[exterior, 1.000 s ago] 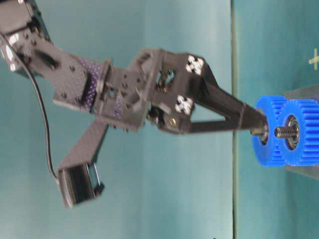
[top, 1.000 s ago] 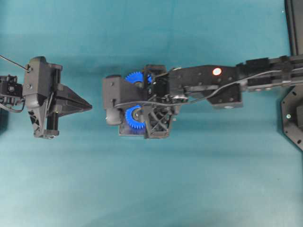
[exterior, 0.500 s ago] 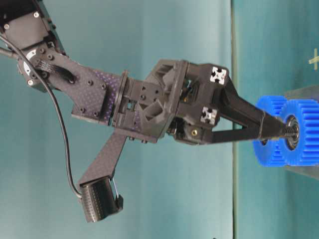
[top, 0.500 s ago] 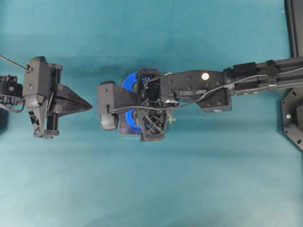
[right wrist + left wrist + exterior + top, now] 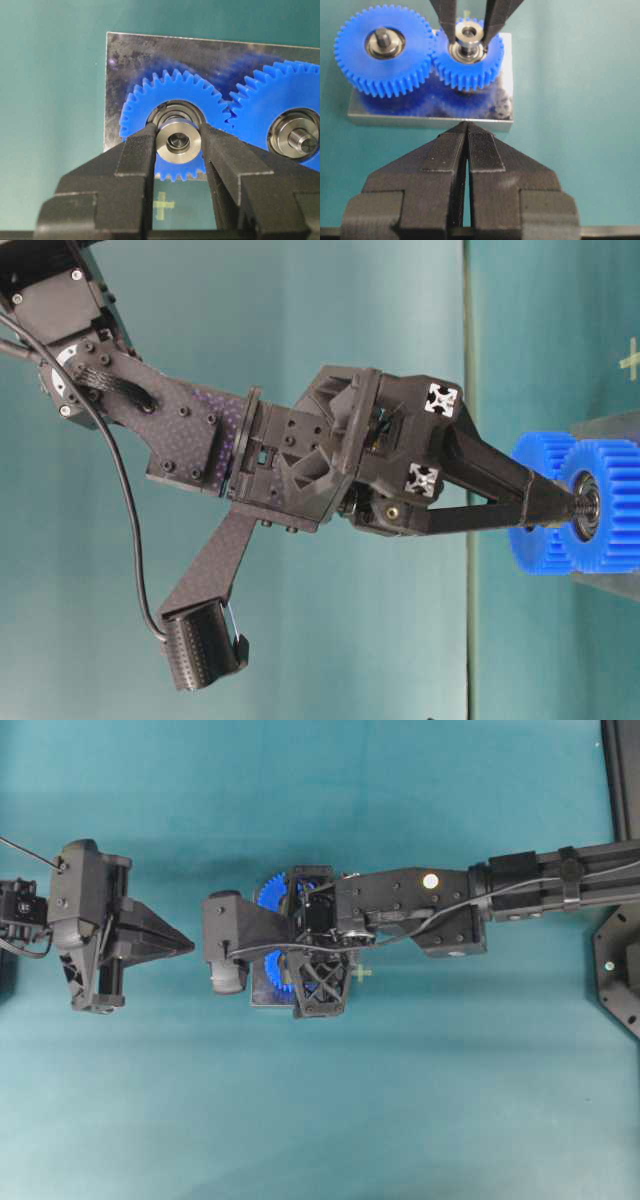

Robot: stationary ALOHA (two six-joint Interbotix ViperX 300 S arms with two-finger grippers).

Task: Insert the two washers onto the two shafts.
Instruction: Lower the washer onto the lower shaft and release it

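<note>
The right gripper (image 5: 178,145), jaws partly open, pinches the washer (image 5: 178,141) by its rim over the shaft (image 5: 468,36); small, stiff, likely slippery steel.

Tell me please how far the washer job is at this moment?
Done: the right end effector has picked up the washer and brought it over the smaller blue gear. In hand: the washer is centred on that gear's shaft. Left: seating and releasing it; whether it is fully down I cannot tell. The left end effector sits shut, apart.
</note>
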